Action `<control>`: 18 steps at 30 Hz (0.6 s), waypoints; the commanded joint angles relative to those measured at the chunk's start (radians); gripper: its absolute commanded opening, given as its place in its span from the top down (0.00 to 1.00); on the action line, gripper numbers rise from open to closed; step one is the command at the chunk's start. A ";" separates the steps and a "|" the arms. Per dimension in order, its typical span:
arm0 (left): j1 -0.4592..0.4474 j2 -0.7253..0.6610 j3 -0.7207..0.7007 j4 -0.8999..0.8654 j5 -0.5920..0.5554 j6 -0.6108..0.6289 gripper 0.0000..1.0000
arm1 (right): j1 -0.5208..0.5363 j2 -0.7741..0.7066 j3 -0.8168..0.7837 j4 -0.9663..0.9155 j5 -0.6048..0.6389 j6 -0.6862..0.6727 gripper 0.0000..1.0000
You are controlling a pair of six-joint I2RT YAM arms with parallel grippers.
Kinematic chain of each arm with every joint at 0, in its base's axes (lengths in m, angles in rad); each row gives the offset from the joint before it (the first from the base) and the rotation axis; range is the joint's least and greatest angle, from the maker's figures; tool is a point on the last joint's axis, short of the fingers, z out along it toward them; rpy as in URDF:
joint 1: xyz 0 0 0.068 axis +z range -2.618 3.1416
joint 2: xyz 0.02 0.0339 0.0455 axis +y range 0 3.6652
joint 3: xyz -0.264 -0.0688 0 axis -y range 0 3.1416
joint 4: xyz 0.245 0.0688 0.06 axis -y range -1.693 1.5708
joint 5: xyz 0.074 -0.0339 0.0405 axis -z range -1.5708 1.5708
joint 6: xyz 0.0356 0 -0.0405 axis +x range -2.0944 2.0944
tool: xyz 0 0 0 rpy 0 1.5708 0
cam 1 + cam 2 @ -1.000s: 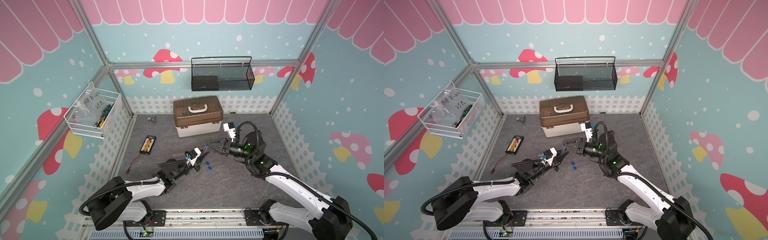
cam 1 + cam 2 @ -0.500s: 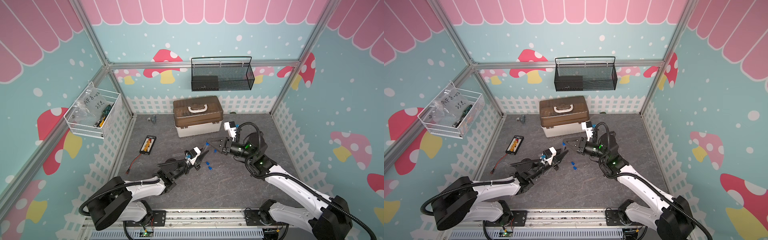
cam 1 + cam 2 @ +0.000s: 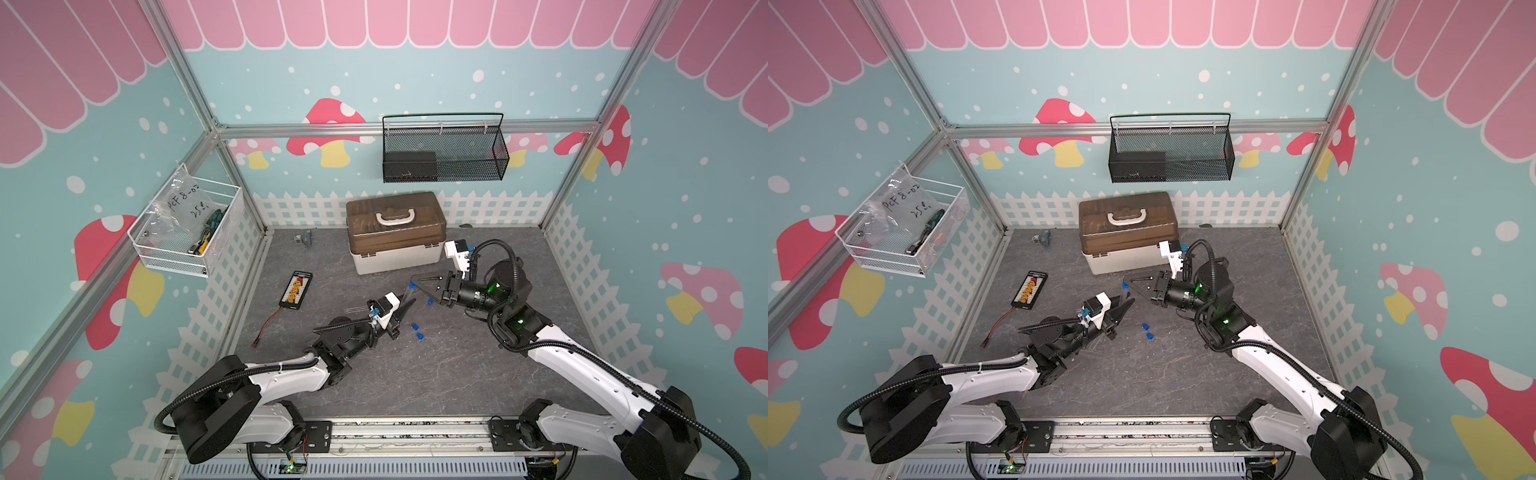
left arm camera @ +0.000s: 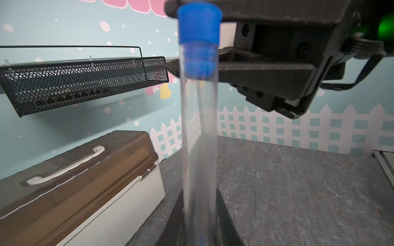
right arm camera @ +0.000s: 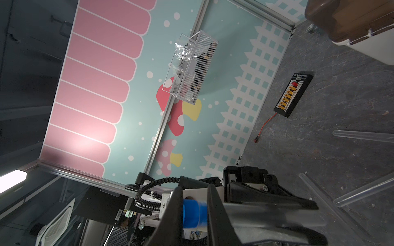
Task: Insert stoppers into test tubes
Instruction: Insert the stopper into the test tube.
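One clear tube (image 4: 199, 132) sits clamped in the shut left jaws, its long axis pointing straight out toward the right jaws, which pinch a blue stopper (image 4: 199, 27) partly inside the tube's mouth; pressing along that axis should seat it

stopper (image 4: 199, 32) in test tube (image 4: 199, 138), toolbox (image 3: 395, 232) behind

The test tube (image 4: 199, 127) looks clear and glossy, the stopper (image 4: 199, 27) matt.

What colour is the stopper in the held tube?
The stopper is bright blue, clearest in the left wrist view.
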 commanded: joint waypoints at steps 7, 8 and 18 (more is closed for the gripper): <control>-0.021 -0.120 0.083 0.239 0.018 0.076 1.00 | 0.031 0.066 -0.074 -0.442 0.046 -0.056 0.78; -0.020 -0.123 0.079 0.234 0.011 0.075 1.00 | 0.030 0.065 -0.072 -0.441 0.046 -0.058 0.78; -0.002 -0.148 0.086 -0.152 -0.078 0.001 1.00 | -0.030 0.011 0.223 -0.468 -0.065 -0.179 0.59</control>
